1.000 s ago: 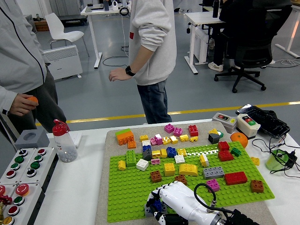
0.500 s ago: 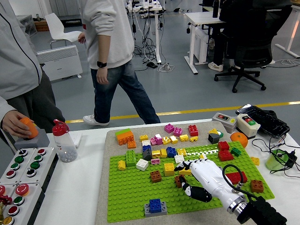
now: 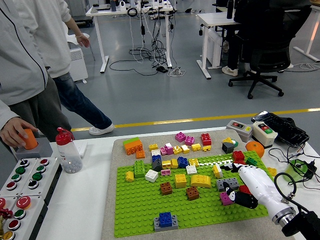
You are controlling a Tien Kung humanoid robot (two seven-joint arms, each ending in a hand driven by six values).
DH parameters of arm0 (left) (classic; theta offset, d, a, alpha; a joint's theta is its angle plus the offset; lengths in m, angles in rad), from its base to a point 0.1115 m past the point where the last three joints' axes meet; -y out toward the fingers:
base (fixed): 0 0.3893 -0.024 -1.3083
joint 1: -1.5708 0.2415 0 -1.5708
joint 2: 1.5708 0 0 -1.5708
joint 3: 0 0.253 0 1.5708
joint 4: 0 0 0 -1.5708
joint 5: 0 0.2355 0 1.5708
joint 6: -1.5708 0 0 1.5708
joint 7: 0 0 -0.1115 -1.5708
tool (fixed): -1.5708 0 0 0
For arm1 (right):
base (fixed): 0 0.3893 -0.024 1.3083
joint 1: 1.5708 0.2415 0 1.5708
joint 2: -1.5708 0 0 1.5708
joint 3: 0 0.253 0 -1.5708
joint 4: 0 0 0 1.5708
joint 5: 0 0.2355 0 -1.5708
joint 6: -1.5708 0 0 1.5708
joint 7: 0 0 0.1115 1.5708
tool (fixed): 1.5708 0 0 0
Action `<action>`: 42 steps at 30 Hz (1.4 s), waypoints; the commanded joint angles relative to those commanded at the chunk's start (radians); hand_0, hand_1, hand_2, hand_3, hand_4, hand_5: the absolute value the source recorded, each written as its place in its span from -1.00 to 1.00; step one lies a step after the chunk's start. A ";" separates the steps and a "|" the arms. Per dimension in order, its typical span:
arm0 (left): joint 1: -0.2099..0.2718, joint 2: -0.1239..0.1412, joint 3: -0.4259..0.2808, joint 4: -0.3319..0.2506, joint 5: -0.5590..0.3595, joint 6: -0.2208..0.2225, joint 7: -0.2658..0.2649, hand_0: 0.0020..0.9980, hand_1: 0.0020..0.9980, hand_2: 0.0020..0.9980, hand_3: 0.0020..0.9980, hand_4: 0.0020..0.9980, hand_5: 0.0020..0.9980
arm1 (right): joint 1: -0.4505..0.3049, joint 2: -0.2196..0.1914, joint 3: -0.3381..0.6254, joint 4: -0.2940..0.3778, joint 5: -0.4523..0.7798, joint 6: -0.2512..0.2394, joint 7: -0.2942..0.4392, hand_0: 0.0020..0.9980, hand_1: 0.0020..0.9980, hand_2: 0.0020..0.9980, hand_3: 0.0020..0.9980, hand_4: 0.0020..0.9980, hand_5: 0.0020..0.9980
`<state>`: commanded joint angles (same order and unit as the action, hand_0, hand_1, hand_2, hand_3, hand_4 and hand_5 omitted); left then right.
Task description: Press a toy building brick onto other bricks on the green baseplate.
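The green baseplate (image 3: 140,210) lies on a grey mat and carries many coloured bricks. Near its front edge a blue brick (image 3: 165,217) sits pressed on a grey brick (image 3: 165,226), with no hand near it. My right hand (image 3: 229,191), white with dark fingertips, hovers low over the plate's right part. Its fingers are loosely spread and hold nothing. It covers much of a red brick (image 3: 244,189), and its fingertips (image 3: 224,183) reach over a grey brick (image 3: 220,185) beside a pink brick (image 3: 226,199). The left hand is out of sight.
A person at the far left holds an orange thing (image 3: 30,138) on a grey block (image 3: 36,149). A clear bottle (image 3: 67,150), a button panel (image 3: 20,185), two button boxes (image 3: 252,131), an orange fruit (image 3: 255,148) and a green cup (image 3: 295,171) ring the mat. Loose bricks (image 3: 170,145) lie behind the plate.
My right hand let go of the blue brick at the plate's front edge and swept right across the plate to its right side. The person behind walked off to the left.
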<state>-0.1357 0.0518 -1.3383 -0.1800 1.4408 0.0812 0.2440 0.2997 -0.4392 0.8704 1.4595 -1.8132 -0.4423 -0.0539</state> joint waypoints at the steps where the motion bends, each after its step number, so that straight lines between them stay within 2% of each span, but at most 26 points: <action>1: 0.001 0.000 -0.001 0.000 0.001 0.000 0.000 0.32 0.37 0.36 0.16 -0.42 1.00 | -0.018 0.010 0.021 0.015 0.031 -0.002 0.022 0.55 0.56 0.63 0.59 -0.10 -0.45; 5: 0.003 -0.001 -0.003 0.000 0.007 -0.001 0.001 0.32 0.37 0.36 0.16 -0.42 1.00 | -0.094 0.052 0.122 0.071 0.175 0.024 0.122 0.55 0.56 0.63 0.59 -0.10 -0.45; 6: 0.004 -0.001 -0.004 0.000 0.010 -0.002 0.002 0.32 0.37 0.36 0.16 -0.42 1.00 | -0.122 0.068 0.165 0.090 0.230 0.049 0.160 0.54 0.57 0.61 0.57 -0.03 -0.36; 8: 0.005 -0.001 -0.004 0.000 0.012 -0.002 0.002 0.32 0.37 0.36 0.16 -0.42 1.00 | -0.136 0.076 0.196 0.100 0.276 0.063 0.187 0.54 0.57 0.61 0.57 -0.03 -0.36; 10: 0.006 -0.001 -0.005 0.000 0.016 -0.003 0.004 0.32 0.37 0.36 0.16 -0.42 1.00 | -0.167 0.094 0.257 0.115 0.354 0.102 0.222 0.54 0.57 0.61 0.57 -0.03 -0.36; 11: 0.007 -0.001 -0.006 0.000 0.018 -0.004 0.004 0.32 0.37 0.36 0.16 -0.42 1.00 | -0.183 0.104 0.292 0.121 0.396 0.125 0.230 0.54 0.57 0.61 0.57 -0.03 -0.36; 12: 0.007 -0.001 -0.006 0.000 0.019 -0.004 0.004 0.32 0.37 0.36 0.16 -0.42 1.00 | -0.198 0.114 0.319 0.124 0.429 0.147 0.230 0.53 0.54 0.56 0.53 0.01 -0.27; 17: 0.009 -0.002 -0.008 0.000 0.022 -0.004 0.004 0.32 0.37 0.36 0.16 -0.42 1.00 | -0.253 0.152 0.460 0.123 0.613 0.245 0.206 0.53 0.54 0.56 0.53 0.01 -0.27; 20: 0.008 -0.002 -0.008 0.000 0.023 -0.005 0.004 0.32 0.37 0.36 0.16 -0.42 1.00 | -0.275 0.164 0.539 0.119 0.725 0.279 0.194 0.53 0.53 0.54 0.51 0.03 -0.23; 28: 0.003 0.000 -0.006 0.000 0.019 -0.005 0.002 0.32 0.37 0.36 0.16 -0.42 1.00 | -0.299 0.173 0.692 0.113 1.028 0.297 0.177 0.53 0.52 0.54 0.50 0.04 -0.23; 41: -0.003 0.000 -0.004 0.000 0.013 -0.006 0.001 0.32 0.37 0.36 0.16 -0.41 1.00 | -0.299 0.182 0.712 0.105 1.504 0.293 0.163 0.51 0.51 0.53 0.49 0.02 -0.19; 42: -0.003 0.000 -0.004 0.000 0.013 -0.006 0.001 0.32 0.37 0.36 0.16 -0.41 1.00 | -0.299 0.182 0.713 0.105 1.531 0.293 0.163 0.52 0.51 0.52 0.49 0.02 -0.13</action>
<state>-0.1392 0.0518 -1.3424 -0.1800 1.4535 0.0750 0.2451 0.0003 -0.2571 1.5834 1.5646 -0.2822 -0.1491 0.1090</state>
